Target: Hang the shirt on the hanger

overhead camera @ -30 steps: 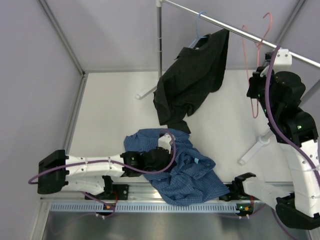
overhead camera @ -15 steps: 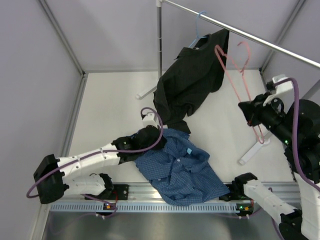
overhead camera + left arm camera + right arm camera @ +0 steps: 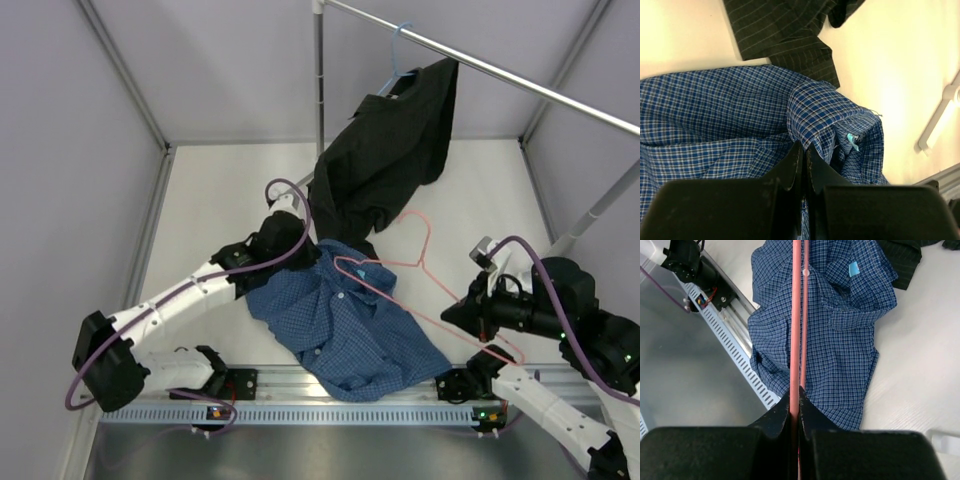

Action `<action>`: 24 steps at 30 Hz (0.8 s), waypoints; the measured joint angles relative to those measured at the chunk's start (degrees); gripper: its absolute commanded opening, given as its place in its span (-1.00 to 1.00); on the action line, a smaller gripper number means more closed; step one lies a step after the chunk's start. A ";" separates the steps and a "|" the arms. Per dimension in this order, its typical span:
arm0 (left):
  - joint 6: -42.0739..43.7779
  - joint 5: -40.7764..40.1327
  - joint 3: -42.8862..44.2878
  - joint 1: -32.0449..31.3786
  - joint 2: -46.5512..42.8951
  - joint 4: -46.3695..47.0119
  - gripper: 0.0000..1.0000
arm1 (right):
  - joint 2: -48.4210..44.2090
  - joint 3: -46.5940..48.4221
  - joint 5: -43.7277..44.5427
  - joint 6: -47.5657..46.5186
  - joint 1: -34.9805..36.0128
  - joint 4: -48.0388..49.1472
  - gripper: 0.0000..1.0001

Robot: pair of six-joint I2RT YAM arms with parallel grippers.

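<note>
The blue checked shirt (image 3: 345, 325) lies crumpled on the white table in front of the arm bases. My left gripper (image 3: 297, 250) is at the shirt's far left edge. In the left wrist view my left gripper (image 3: 804, 148) is shut on a fold of the shirt (image 3: 715, 115), near its turquoise neck label (image 3: 852, 141). The pink hanger (image 3: 428, 245) hangs low over the shirt's right half, hook pointing away. My right gripper (image 3: 465, 315) holds its wire. In the right wrist view my right gripper (image 3: 795, 392) is shut on the hanger (image 3: 796, 315) above the shirt (image 3: 840, 340).
A black shirt (image 3: 385, 160) on a light blue hanger (image 3: 400, 48) droops from the metal rail (image 3: 500, 70) to the table beside my left gripper. The rack's pole (image 3: 320, 90) stands at the back, another leg (image 3: 600, 210) at the right. A slotted metal strip (image 3: 300, 412) lines the near edge.
My right arm brought the pink hanger down from beside the rail to just above the shirt. My left gripper pulled the shirt's edge toward the back, stretching the cloth out.
</note>
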 measured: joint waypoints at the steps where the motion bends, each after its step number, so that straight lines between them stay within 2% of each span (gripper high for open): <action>1: 0.24 0.63 0.39 0.00 0.35 -0.07 -1.00 | -0.55 0.00 0.22 0.24 0.42 -0.57 -1.00; 9: 1.49 7.19 1.51 -0.02 0.94 -0.04 -1.00 | -0.31 -1.84 4.13 1.66 0.81 -1.05 -1.00; 15: 3.15 12.07 1.51 -0.55 -0.44 0.00 -1.00 | 2.93 -5.42 1.73 2.40 0.81 1.36 -1.00; 24: 5.44 13.92 1.86 -0.90 1.31 -0.07 -1.00 | 4.11 -5.97 -1.25 3.21 0.81 4.79 -1.00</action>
